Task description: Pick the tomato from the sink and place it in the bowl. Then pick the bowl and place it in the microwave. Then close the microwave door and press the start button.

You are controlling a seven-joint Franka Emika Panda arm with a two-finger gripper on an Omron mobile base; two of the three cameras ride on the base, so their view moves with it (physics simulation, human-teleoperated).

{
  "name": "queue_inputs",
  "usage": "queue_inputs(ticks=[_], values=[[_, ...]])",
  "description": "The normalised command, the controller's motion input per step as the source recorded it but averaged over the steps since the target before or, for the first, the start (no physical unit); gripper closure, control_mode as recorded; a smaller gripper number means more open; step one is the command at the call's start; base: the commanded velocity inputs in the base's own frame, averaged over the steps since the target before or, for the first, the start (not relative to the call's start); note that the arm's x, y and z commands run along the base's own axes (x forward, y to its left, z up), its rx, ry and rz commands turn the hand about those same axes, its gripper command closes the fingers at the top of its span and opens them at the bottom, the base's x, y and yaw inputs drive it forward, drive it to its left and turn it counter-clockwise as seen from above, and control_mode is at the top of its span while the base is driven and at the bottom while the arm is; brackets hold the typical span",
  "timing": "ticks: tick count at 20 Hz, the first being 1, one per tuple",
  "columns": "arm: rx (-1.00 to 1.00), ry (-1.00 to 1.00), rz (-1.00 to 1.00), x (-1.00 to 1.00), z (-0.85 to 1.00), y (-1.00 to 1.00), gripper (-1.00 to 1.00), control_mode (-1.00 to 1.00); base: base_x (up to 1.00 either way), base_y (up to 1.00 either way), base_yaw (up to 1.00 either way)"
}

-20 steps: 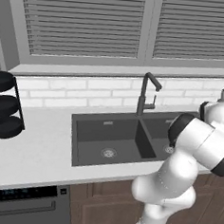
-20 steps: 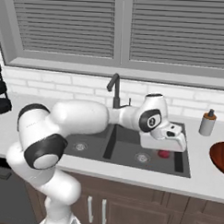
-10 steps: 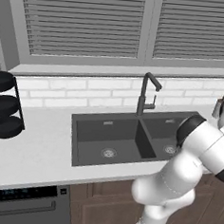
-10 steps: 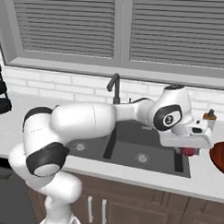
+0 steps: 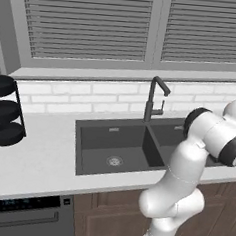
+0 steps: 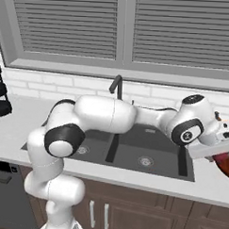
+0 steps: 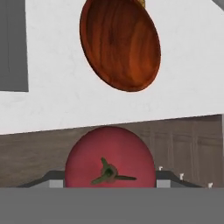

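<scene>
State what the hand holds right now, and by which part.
The hand holds the tomato, gripped across its left and right sides, stem end toward the camera.

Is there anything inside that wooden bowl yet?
No. In the hand view the bowl shows only bare glossy wood inside. The tomato sits in the end effector, over the counter's edge, short of the bowl. What lies under the bowl is covered.

Red tomato [image 7: 109, 155] (green stem showing), glossy wooden bowl [image 7: 120, 43] on counter
</scene>
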Motion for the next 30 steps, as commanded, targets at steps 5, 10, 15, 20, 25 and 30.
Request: queue_inputs(ticks=[5,10,15,20,25,30], values=[[-0.13,0.00,0.37,0.37,-0.07,-0.30,1.00,-1.00,0.00,0.00,0.00],[0.01,0.00,0.26,0.58,0.00,0.00,1.00,-1.00,0.00,0.00,0.00],[0.14,0.04,0.05,0.30,-0.04,-0.26,1.00,-1.00,0.00,0.00,0.00],[0.11,0.04,0.01,0.40,-0.05,-0.32,1.00,-1.00,0.00,0.00,0.00],[0.08,0.05,0.00,0.40,-0.13,-0.31,1.00,-1.00,0.00,0.00,0.00],[0.00,0.06,0.00,0.41,-0.34,-0.08,-1.00,-1.00,0.00,0.00,0.00]])
